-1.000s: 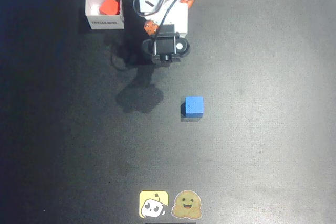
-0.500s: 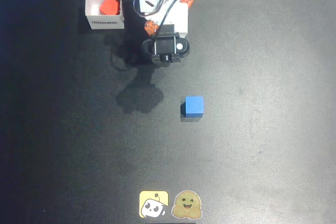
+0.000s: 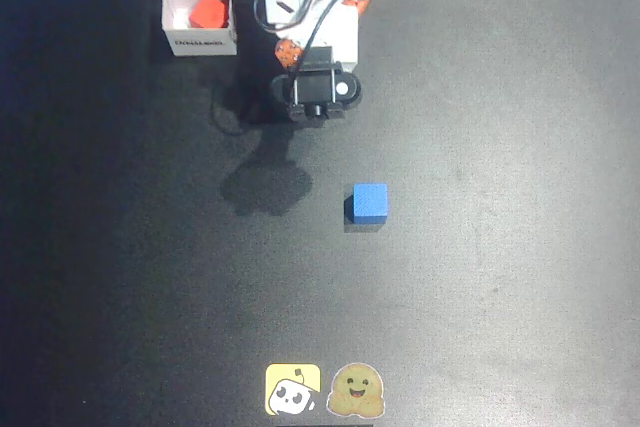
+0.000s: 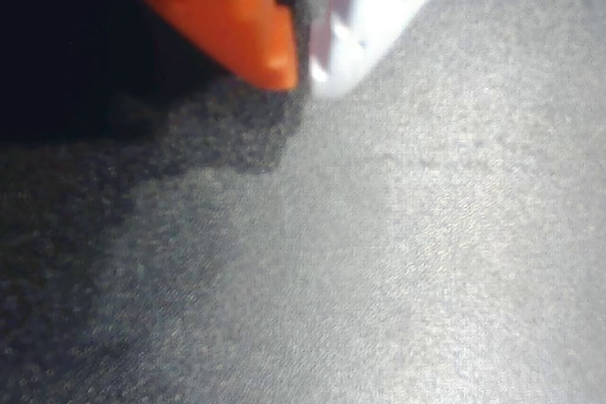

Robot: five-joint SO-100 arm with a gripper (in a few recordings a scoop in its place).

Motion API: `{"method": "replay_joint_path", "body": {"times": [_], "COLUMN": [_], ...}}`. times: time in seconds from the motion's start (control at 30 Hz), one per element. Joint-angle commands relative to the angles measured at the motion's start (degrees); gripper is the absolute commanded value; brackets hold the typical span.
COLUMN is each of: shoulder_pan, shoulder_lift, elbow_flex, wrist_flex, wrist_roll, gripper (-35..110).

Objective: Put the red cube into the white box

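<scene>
Overhead view has the red cube (image 3: 207,12) already sitting inside the white box (image 3: 200,44), up-left of the claw (image 4: 298,68), which looks clenched on nothing.

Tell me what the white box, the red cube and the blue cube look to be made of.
White box: likely thin cardboard, matte, judging by its thin walls and the dark print on one side. Red cube, lying inside the box: solid, matte, plain faces; foam, wood or plastic, cannot tell. Blue cube, on the dark table: same plain matte look, crisp edges, material equally open.
</scene>
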Motion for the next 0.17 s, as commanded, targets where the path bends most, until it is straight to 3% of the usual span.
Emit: {"method": "replay_joint_path", "body": {"times": [0.0,0.13], "shoulder_pan": [0.4,0.4], "shoulder_lift": [0.3,0.3], "elbow_flex": [-0.3,-0.3], "wrist_flex": [0.3,0.3], "wrist_roll": [0.5,0.5], "gripper": [0,0]}}
